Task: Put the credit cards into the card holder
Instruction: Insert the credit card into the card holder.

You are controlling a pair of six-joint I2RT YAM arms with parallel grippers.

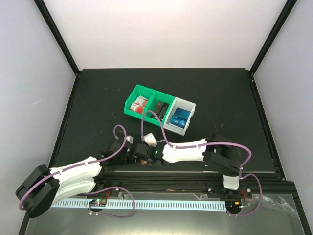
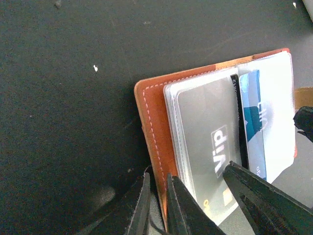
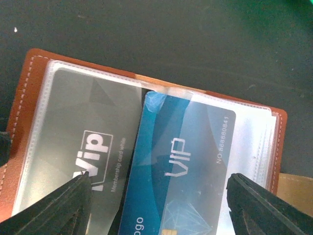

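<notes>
The reddish-brown card holder (image 3: 24, 98) lies open on the black table, also in the left wrist view (image 2: 154, 122) and barely in the top view (image 1: 140, 161). A grey VIP card (image 3: 83, 122) sits in its left clear pocket. A blue VIP card (image 3: 181, 161) lies at a slant, its top end under the right clear pocket. My left gripper (image 2: 159, 203) is shut on the holder's leather edge. My right gripper (image 3: 159, 205) is open, its fingers wide on either side of the blue card's lower end. More cards lie in the bins: red-and-white (image 1: 140, 104), black (image 1: 160, 106), blue (image 1: 180, 117).
A green two-compartment bin (image 1: 132, 100) and a white bin (image 1: 191, 108) stand side by side behind the arms. Both arms meet low at the table's near middle, cables looping above them. A pale tab (image 3: 296, 186) pokes out past the holder's right edge.
</notes>
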